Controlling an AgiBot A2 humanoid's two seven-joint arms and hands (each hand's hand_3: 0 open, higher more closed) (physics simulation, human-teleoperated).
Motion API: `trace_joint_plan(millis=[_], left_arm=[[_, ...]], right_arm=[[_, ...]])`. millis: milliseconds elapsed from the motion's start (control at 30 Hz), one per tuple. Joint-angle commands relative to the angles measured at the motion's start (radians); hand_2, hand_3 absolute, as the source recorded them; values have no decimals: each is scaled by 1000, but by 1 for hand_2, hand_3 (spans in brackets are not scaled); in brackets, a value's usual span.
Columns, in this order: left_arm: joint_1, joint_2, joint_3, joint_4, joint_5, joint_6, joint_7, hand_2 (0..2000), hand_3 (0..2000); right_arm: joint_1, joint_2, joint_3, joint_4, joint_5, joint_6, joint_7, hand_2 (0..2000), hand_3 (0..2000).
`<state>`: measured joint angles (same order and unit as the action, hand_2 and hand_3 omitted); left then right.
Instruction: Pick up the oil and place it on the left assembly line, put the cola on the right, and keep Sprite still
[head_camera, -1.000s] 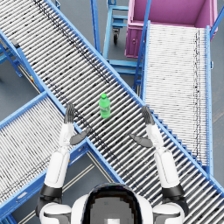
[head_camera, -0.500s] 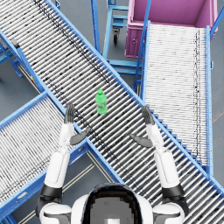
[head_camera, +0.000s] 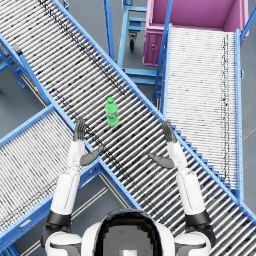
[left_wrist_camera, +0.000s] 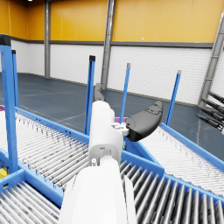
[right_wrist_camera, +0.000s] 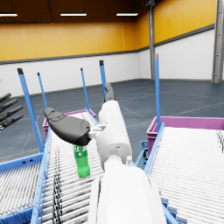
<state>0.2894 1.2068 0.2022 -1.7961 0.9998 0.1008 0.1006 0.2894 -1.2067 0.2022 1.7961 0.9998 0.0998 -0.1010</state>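
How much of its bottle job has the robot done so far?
Nothing looks done yet. No oil or cola shows in any view. The green bottle, likely the Sprite, stands upright on the middle conveyor, ahead of the hands and untouched, as it should be. The left hand and right hand are open and hold nothing. Left to do: oil to the left line, cola to the right.

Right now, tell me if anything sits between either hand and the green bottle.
Nothing visible does. The green bottle stands upright on the middle conveyor, ahead of and between the left hand and right hand. Only bare conveyor lies between it and each hand. Both hands hold nothing.
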Motion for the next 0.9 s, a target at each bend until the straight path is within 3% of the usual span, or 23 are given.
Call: trace_joint_plan(millis=[33,900], left_arm=[[0,0,0,0,0,0,0,0,0],[0,0,0,0,0,0,0,0,0]], right_arm=[[0,0,0,0,0,0,0,0,0],[0,0,0,0,0,0,0,0,0]])
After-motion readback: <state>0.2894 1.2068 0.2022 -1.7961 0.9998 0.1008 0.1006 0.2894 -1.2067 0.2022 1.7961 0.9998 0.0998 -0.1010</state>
